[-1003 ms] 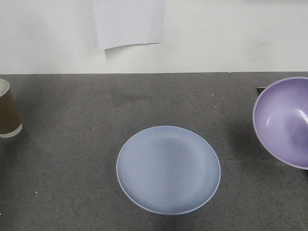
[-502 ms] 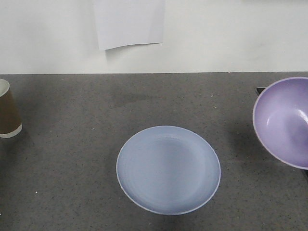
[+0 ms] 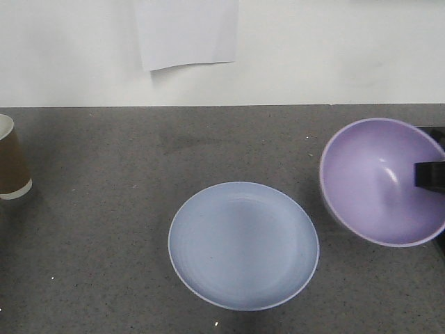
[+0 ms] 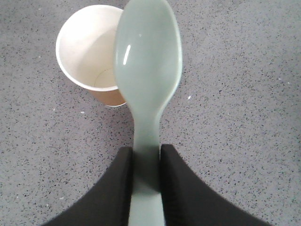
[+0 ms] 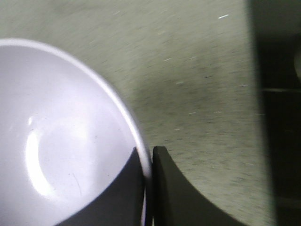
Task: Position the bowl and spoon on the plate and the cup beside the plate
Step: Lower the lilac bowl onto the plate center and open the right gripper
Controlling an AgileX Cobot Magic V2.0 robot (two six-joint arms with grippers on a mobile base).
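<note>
The right end effector (image 5: 148, 188) is clamped on the rim of the tilted bowl (image 3: 372, 184), just right of the plate (image 3: 243, 245) lying on the surface (image 3: 104, 229). The left end effector (image 4: 146, 183) pinches the spoon (image 4: 148, 56) by its handle, head over the upright cup (image 4: 87, 52).

"Where's the plate (image 3: 243, 245)?"

"Flat in the middle of the desk (image 3: 104, 229): pale blue, wide and shallow, with faint rings."

"And the bowl (image 3: 372, 184)?"

"Glossy lavender, to the plate's right and apart from it. It's tilted so its inside shows, with the right claw (image 5: 147, 153) pinching its rim."

"The spoon (image 4: 148, 70)?"

"Mint green. The left claw (image 4: 146, 150) grips its handle, and the oval head juts out by the cup (image 3: 12, 167). That brown paper cup stands upright at the far left, well apart from the plate."
</note>
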